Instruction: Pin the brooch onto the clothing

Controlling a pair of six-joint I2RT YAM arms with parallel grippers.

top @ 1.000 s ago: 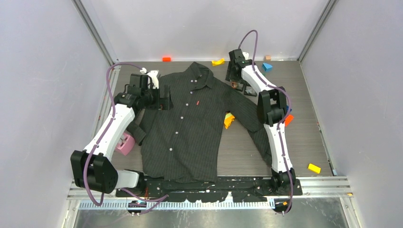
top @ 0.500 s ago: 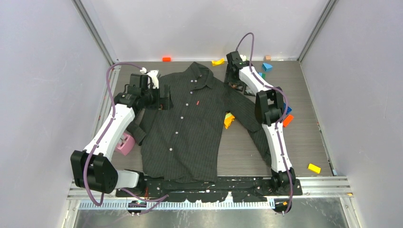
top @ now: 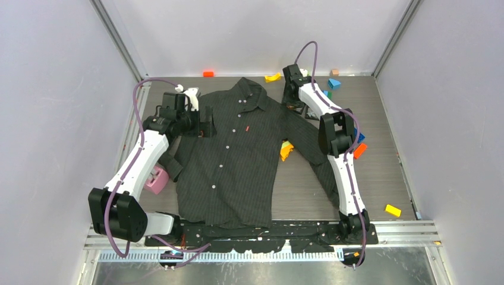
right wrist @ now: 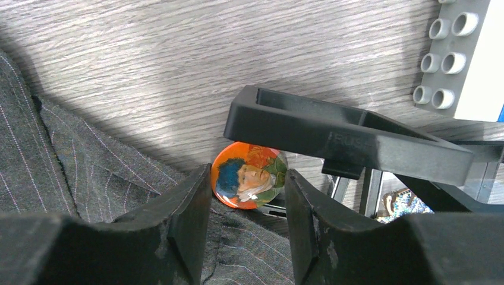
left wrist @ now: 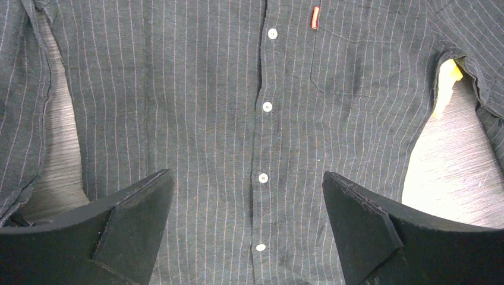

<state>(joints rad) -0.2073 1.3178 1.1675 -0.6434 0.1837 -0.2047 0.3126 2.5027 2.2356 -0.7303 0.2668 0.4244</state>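
The clothing (top: 238, 160) is a dark pinstriped shirt lying flat, collar toward the far wall, with white buttons and a red tag (left wrist: 315, 18). The brooch (right wrist: 249, 175) is a round orange badge with a painted face. It lies at the shirt's sleeve edge (right wrist: 59, 154), under a black stand (right wrist: 333, 136). My right gripper (right wrist: 248, 181) is low at the far right of the shirt (top: 291, 101), partly closed, its fingertips flanking the brooch's sides. My left gripper (left wrist: 246, 184) hovers wide open over the button row, by the shirt's left shoulder (top: 205, 122).
A grey studded brick (right wrist: 451, 53) lies beyond the stand, and a sparkly trinket (right wrist: 401, 205) sits behind it. Loose blocks lie around: yellow-orange (top: 286, 149) by the sleeve, pink (top: 156, 180) at the left, yellow (top: 392, 209), blue (top: 334, 84), orange (top: 208, 73).
The right gripper has lowered slightly, and its jaws have narrowed around the brooch. The left arm has not moved.
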